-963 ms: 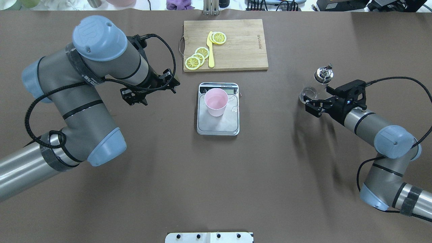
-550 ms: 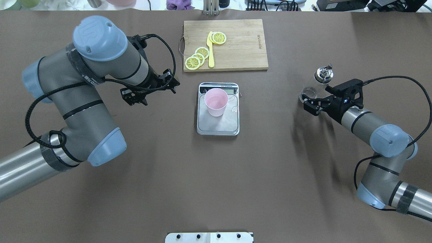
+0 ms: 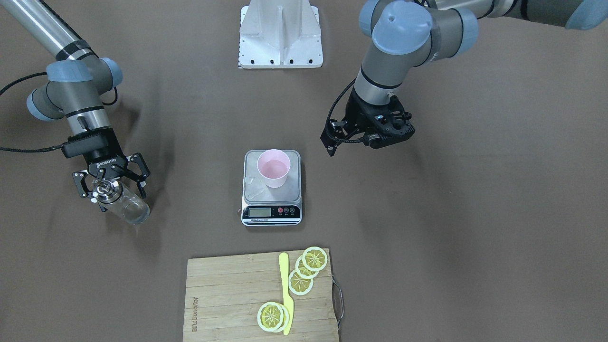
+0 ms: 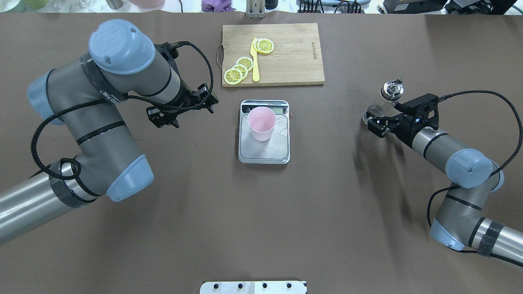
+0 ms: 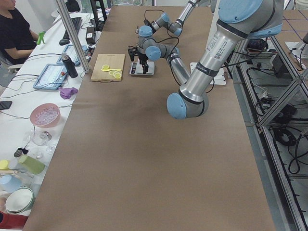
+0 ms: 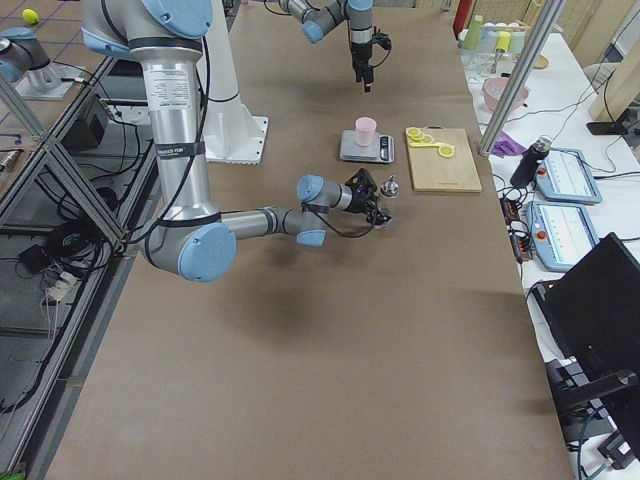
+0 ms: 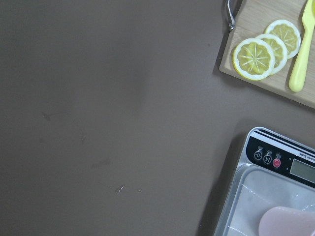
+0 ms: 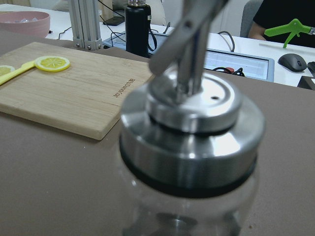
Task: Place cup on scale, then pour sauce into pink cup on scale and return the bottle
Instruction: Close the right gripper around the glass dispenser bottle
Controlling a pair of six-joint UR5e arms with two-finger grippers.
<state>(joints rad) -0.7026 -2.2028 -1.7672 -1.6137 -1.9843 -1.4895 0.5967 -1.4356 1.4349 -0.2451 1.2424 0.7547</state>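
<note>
Across the brown bench (image 4: 261, 220) runs a smooth, dull sheet, with faint scuffs that only the left wrist view picks up. Left of the scale (image 4: 264, 154), the left pincer (image 3: 375, 130) hangs over bare bench near the scale's corner, apart from it. It is released, its fingers spread wide.

The scale sits mid-bench with its display strip on the side away from the robot. The pink cup (image 4: 261, 122) stands upright on the steel platform, near its middle. Just beyond the scale lies a wooden board (image 4: 290, 53) with lemon slices (image 4: 239, 68) and a yellow knife (image 4: 255, 67).

Well to the right of the scale, the glass bottle (image 3: 128, 211) stands upright on the bench, with its metal spout cap on top. The right pincer (image 3: 113, 186) is released, its fingers (image 3: 141, 176) spread wide on either side of the bottle rather than pressed to it.

The side views show the room. A white side table beyond the board carries a pink bowl (image 5: 44, 115) and tablets (image 6: 563, 160), and a person in black (image 5: 14, 36) sits there.

The right wrist view is nearly filled by the cap, close and blurred. The left wrist view catches the scale's round buttons and the cup's rim. The front view alone shows the whole white base plate (image 3: 280, 33).
</note>
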